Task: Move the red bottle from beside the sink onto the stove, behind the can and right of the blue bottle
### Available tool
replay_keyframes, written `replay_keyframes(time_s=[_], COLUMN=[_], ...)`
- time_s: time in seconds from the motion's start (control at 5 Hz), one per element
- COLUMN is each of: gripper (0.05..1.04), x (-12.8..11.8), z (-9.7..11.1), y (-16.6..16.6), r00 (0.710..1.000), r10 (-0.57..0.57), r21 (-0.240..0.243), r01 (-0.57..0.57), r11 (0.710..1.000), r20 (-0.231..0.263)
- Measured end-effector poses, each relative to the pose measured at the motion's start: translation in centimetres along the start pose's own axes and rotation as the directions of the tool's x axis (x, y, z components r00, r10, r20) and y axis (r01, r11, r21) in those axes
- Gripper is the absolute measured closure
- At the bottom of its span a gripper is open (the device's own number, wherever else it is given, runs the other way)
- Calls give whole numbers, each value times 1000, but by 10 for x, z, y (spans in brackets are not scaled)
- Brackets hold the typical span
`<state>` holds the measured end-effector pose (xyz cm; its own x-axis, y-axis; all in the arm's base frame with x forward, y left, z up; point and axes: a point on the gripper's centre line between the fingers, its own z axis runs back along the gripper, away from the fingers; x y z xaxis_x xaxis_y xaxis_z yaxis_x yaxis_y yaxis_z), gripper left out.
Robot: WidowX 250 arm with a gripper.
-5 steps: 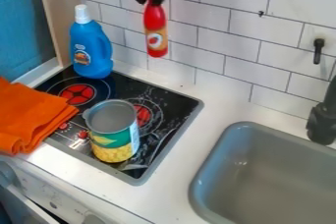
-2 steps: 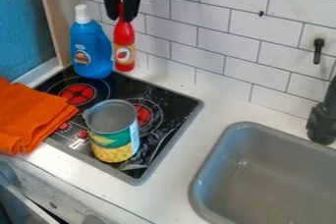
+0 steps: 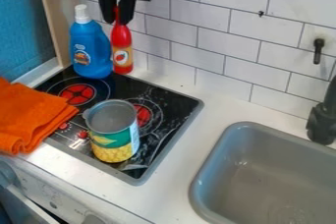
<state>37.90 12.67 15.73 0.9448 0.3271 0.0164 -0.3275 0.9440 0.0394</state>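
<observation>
The gripper (image 3: 116,23) and the red bottle (image 3: 122,53) had moved left and down since the earlier frames, to just beside the blue bottle (image 3: 92,56). Its fingers were closed on the bottle's neck, holding it upright by the hob's (image 3: 160,94) back edge; whether its base touched the bench (image 3: 220,101) could not be told. The can (image 3: 113,138) stood near the hob's front edge.

The can (image 3: 113,137) stands on the stove (image 3: 172,101), left of the sink (image 3: 220,161).
</observation>
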Motion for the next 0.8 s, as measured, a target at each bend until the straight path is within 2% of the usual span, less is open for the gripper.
replay_keyframes(time_s=[0.2, 0.4, 0.6, 0.8], gripper=[753, 753, 753, 753], x=[-1, -4, -9, -9], z=[-5, -13, -32, -31], y=[-5, -6, -4, -3], r00=[1000, 1000, 999, 999], r10=[-7, -12, -4, -3], r21=[-28, -35, -21, -13], r01=[7, 12, 3, 3], r11=[1000, 999, 1000, 1000], r20=[-5, -19, -36, -34])
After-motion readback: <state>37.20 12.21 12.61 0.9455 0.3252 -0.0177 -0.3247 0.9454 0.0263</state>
